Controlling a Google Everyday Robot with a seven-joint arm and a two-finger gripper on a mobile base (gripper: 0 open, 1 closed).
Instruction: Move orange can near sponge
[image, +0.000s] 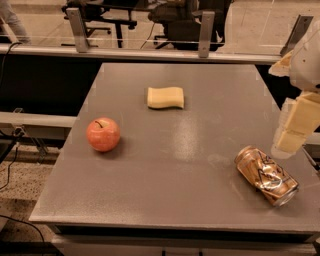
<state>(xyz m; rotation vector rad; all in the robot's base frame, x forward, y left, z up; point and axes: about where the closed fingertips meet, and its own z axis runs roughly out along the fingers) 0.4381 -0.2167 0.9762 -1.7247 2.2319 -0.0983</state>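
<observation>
Now your tool (289, 142) hangs over the right edge of the surface (200, 150); it is wide open. Just below it the orange can (266, 175) lies on its side. The sponge (165, 97) sits well to the left, the apple (103, 134) farther still.

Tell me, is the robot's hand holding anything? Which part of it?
Nothing looks held. The hand hangs at the right edge of the table, just above the can, which lies on its side on the table.
</observation>
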